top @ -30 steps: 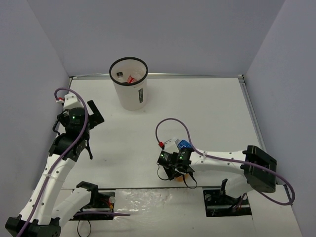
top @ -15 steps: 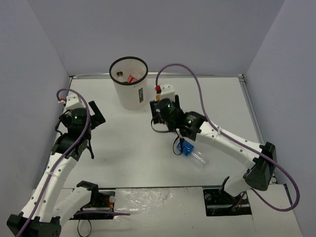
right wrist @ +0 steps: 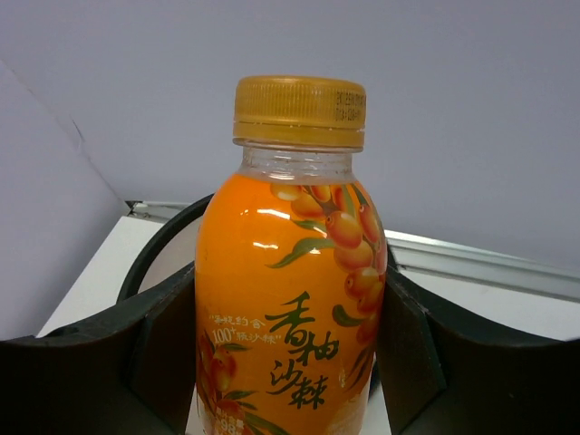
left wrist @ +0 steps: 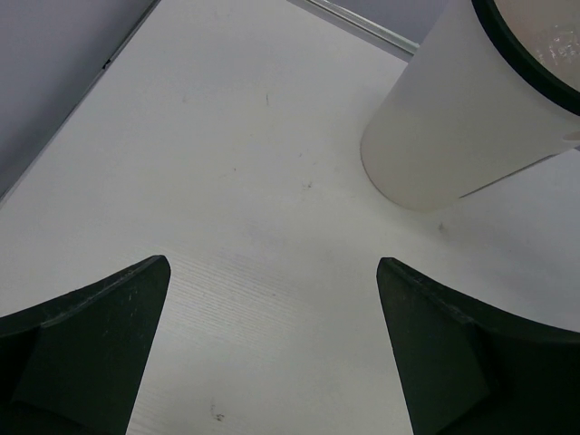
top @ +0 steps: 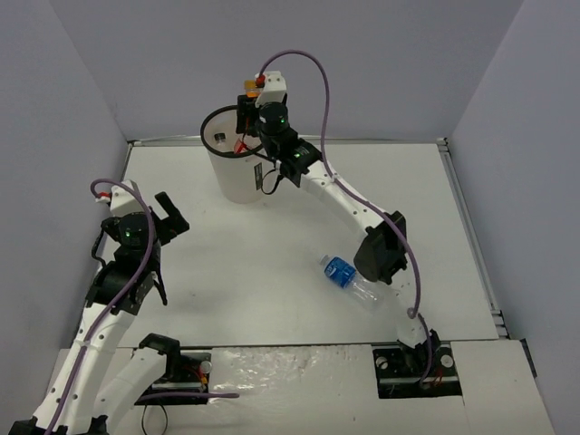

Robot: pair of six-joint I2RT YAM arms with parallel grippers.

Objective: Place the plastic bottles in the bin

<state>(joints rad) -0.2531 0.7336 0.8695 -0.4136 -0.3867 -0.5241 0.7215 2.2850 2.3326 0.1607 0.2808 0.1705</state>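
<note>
My right gripper [top: 247, 111] hangs over the far right rim of the bin [top: 237, 174], a white bucket with a black rim. It is shut on an orange-filled plastic bottle [right wrist: 290, 299] with a yellow cap, held upright between the black fingers [right wrist: 426, 353]. The bin's rim [right wrist: 149, 256] curves behind the bottle. Inside the bin lie a red-labelled bottle [top: 241, 144] and a black-capped one [top: 220, 138]. A blue-labelled bottle [top: 349, 279] lies on its side on the table right of centre. My left gripper [top: 169, 214] stands open at the left, empty [left wrist: 272, 353], with the bin [left wrist: 444, 127] ahead of it.
Grey walls close in the table on three sides, with a metal strip [top: 381, 140] along the far edge. The right arm's elbow [top: 381, 246] hangs over the table beside the blue-labelled bottle. Both arm bases sit on mounts at the near edge.
The right arm has swung from the near middle of the table up to the bin with the orange bottle. The blue-labelled bottle stayed on the table. The left arm shifted slightly.
</note>
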